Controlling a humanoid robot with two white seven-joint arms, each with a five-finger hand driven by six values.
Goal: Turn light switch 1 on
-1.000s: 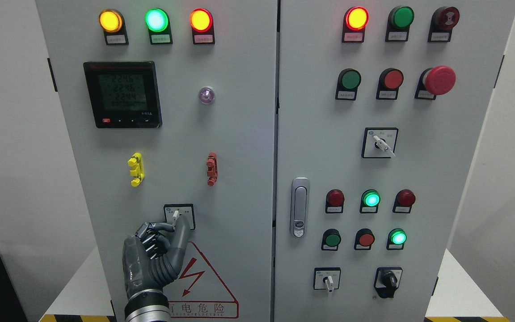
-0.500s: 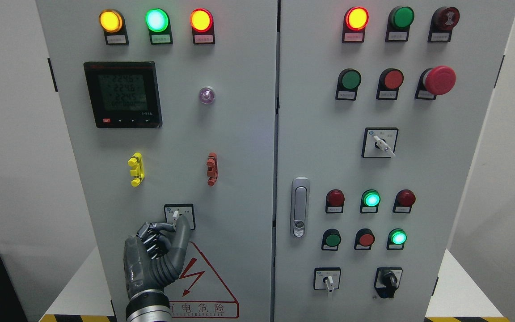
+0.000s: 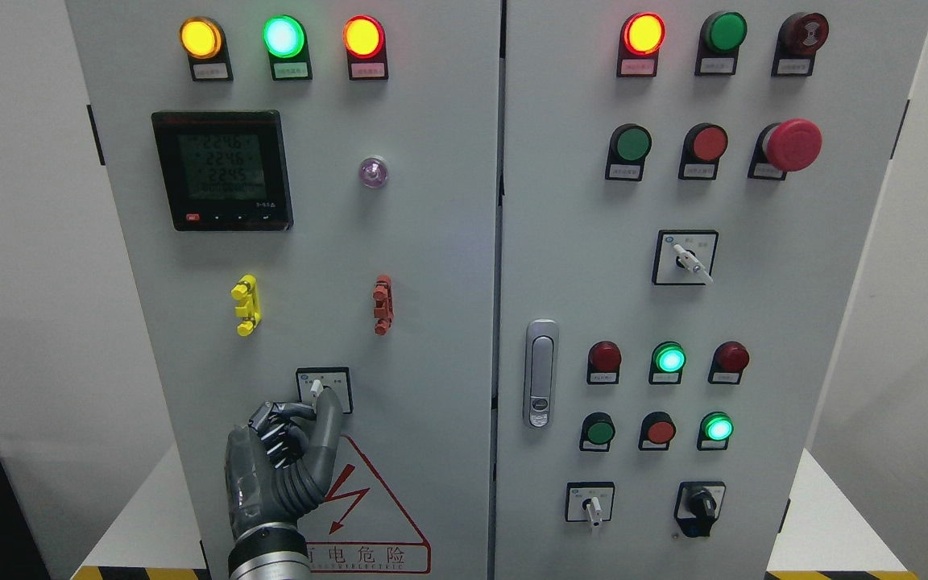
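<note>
A small rotary switch with a white lever [image 3: 316, 390] sits in a black-framed square plate [image 3: 341, 379] low on the left cabinet door. My left hand [image 3: 315, 408] reaches up from the bottom edge and is pressed against this switch. Its thumb [image 3: 329, 415] lies to the right of the knob and the curled fingers [image 3: 279, 415] to its left, pinching the knob base. The lever tip shows just above the fingers, pointing up and slightly left. The knob body is hidden by the hand. No right arm is in view.
A warning triangle sticker [image 3: 359, 499] lies under the hand. Yellow [image 3: 245, 304] and red [image 3: 382, 304] clips and a meter [image 3: 222, 169] are above. The right door carries a latch handle [image 3: 540, 373], lamps, push buttons, a red mushroom button [image 3: 792, 145] and other selector switches [image 3: 683, 259].
Almost nothing differs; the left hand has crept a few pixels to the right while staying on the switch, and the lever looks the same.
</note>
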